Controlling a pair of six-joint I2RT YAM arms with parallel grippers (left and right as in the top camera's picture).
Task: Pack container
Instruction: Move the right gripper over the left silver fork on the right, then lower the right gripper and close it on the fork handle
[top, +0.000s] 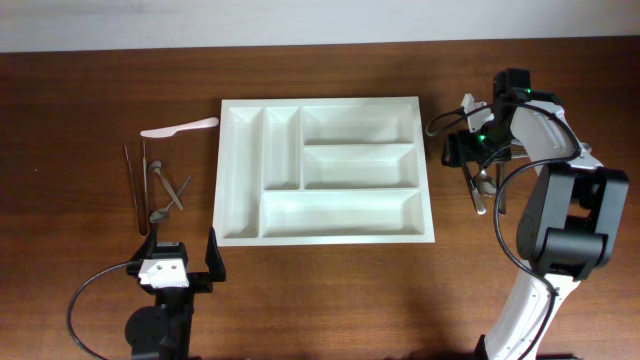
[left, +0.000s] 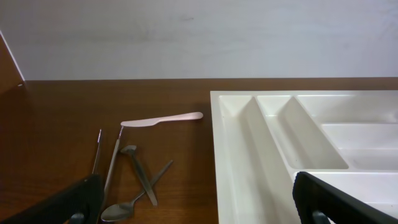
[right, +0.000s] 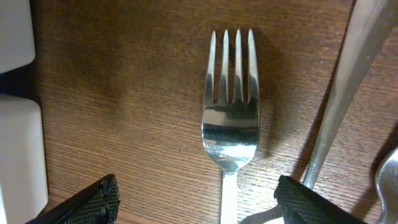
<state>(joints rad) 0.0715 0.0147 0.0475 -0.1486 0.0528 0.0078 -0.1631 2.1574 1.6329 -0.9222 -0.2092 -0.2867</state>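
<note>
Dark brown wood of the table (top: 100, 80) fills the scene, and the white container (top: 340, 215) lies flat in its middle, all five compartments bare. Nearest of all, the left gripper (top: 182, 252) hangs just in front of the container's front left corner. Its two black fingers (left: 68, 202) are spread wide with nothing between them, fully open and touching neither container nor cutlery. Left of the container, apart from its wall, loose cutlery lies on the wood: two small spoons (left: 138, 171) crossed over one another and two thin metal rods (left: 113, 162) side by side, running front to back. Beyond them, level with the container's far left corner, a pale plastic knife (top: 180, 127) lies crosswise. On the other side, right of the container and beside its two far long compartments, the right gripper (right: 202, 205) points down at the table over more cutlery. Its fingers stand apart on either side of a metal fork (right: 231, 134) that lies flat on the wood, tines away from the wrist camera. Neither finger touches it — the jaws are open and hold nothing. A long metal handle (right: 339, 99) lies just right of the fork in that view. Behind the container's far edge, past a strip of table, a plain pale wall (left: 186, 37) closes the view.
</note>
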